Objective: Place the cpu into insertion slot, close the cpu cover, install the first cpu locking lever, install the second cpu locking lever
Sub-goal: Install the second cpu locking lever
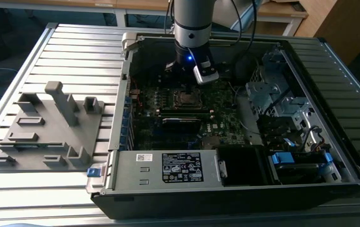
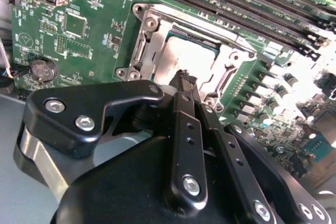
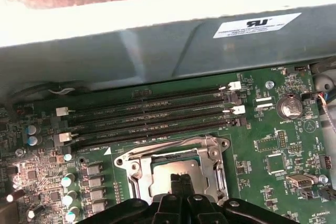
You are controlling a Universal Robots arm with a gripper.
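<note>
The cpu [image 2: 178,51] lies flat in its socket on the green motherboard, its dull silver top facing up. Around it sits the cpu cover [image 2: 148,51], a shiny metal frame lying down over the chip's edges. My gripper [image 2: 185,79] hovers just above the near edge of the cpu, its black fingers pressed together with nothing visible between them. In the first wrist view the fingertips of the gripper [image 3: 181,180] meet over the cpu [image 3: 168,174], inside the cover [image 3: 170,149]. In the exterior view the arm [image 1: 191,38] stands over the socket [image 1: 188,98] inside the open computer case.
Long memory slots [image 3: 152,114] run beside the socket, with the case wall [image 3: 157,51] behind them. A coin battery [image 3: 287,107] sits on the board. A memory stick [image 1: 183,120], a power supply [image 1: 167,168] and a drive cage [image 1: 274,94] fill the case. A grey fixture [image 1: 47,127] lies at the exterior view's left.
</note>
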